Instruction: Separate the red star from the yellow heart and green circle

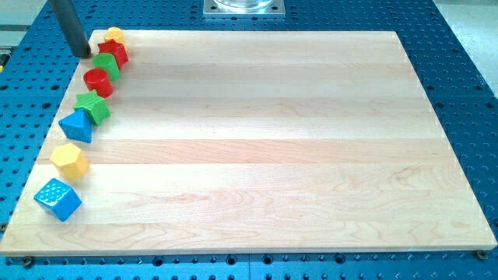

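Tip: my tip (83,54) sat at the board's far 10 o'clock corner, just at 9 o'clock of the green circle, close to it; contact could not be told.
Claw: the arm carried none, only the dark rod (68,23), so no released or clenched state applied.
Red star: the red star (114,51) lay at the view's top left, touching the yellow heart at its 12 o'clock and the green circle at its 7 o'clock.
Yellow heart: the yellow heart (114,34) was the topmost block, partly hidden behind the star.
Green circle: the green circle (106,65) sat between the star and the red cylinder.
Row: 8 blocks ran down the board's left edge toward 7 o'clock.
Others: red cylinder (98,80), green star (92,105), blue triangle (77,124), yellow hexagon (68,160), blue cube (57,199), in that order.
Board: the wooden board (272,140) lay on a blue perforated table (467,62).
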